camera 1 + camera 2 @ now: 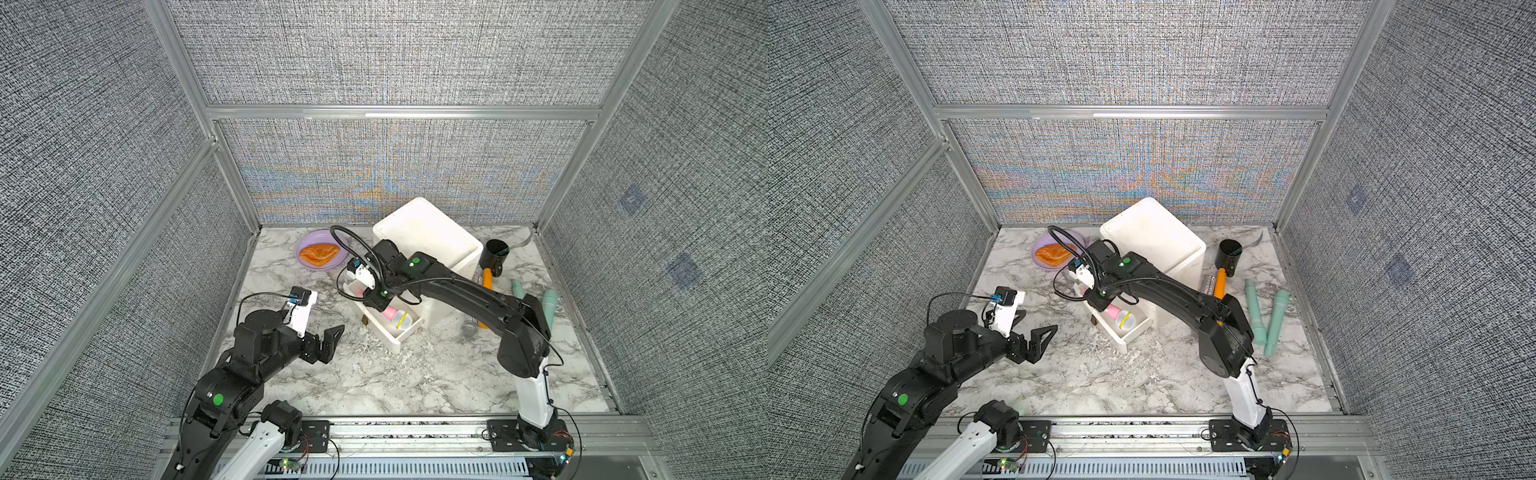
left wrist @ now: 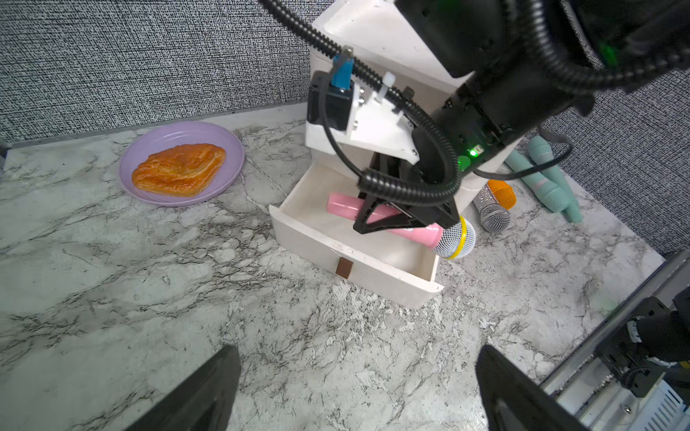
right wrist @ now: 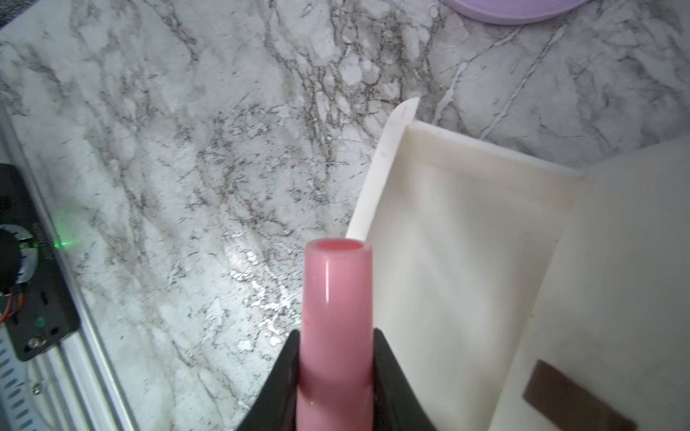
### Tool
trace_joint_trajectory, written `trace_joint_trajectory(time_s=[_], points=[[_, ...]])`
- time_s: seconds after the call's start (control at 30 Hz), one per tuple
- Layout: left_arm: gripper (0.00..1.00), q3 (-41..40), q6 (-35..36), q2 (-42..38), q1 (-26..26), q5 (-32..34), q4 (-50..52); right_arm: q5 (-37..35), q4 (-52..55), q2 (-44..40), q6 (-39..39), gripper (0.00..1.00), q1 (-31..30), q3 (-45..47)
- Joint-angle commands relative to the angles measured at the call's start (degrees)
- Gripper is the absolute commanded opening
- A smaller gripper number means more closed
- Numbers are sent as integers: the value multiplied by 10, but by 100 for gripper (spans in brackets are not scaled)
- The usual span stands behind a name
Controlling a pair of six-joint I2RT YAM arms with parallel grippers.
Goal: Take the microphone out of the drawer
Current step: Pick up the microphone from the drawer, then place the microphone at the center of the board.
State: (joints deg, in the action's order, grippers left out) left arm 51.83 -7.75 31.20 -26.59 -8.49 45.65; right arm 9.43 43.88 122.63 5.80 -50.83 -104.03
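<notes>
The microphone [image 2: 341, 204] has a pink handle, a yellow band and a silver mesh head [image 1: 402, 320]. It is held in the air above the open white drawer [image 2: 373, 265], with its head over the drawer's side wall. My right gripper [image 3: 336, 337] reaches down over the drawer [image 1: 390, 337] and is shut on the pink handle [image 3: 338, 291], one black finger on each side. In both top views the right wrist hides those fingers; the microphone [image 1: 1122, 316] shows below it. My left gripper [image 1: 329, 344] hovers over bare marble to the left of the drawer, open and empty [image 2: 358, 352].
The drawer belongs to a white cabinet [image 1: 424, 232]. A purple plate [image 1: 305, 243] with a pastry [image 2: 179, 169] sits at the back left. Right of the cabinet are a black cup [image 1: 494, 253] and several other microphones: orange [image 2: 502, 194], silver [image 2: 493, 214] and teal [image 1: 549, 307].
</notes>
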Motion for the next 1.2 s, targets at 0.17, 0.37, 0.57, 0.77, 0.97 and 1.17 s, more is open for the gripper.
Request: trace_joint_trajectory(time_s=[0.17, 0.37, 0.57, 0.77, 0.97, 1.17], points=[[100, -1, 6, 0, 5, -23, -24, 26, -76, -144, -45, 0, -11, 138], [100, -2, 7, 8, 5, -25, -24, 19, -57, -224, -48, 0, -7, 166], [100, -2, 7, 15, 6, -26, -23, 43, -54, -299, -52, 0, 40, 176], [100, -2, 7, 21, 6, -23, -24, 34, -43, -359, -54, 0, 119, 190], [100, -2, 6, 43, 6, -20, -26, 39, -71, -430, -64, 0, 255, 253], [100, 5, 7, 56, 7, -25, -28, 33, -109, -473, -71, 0, 405, 328]])
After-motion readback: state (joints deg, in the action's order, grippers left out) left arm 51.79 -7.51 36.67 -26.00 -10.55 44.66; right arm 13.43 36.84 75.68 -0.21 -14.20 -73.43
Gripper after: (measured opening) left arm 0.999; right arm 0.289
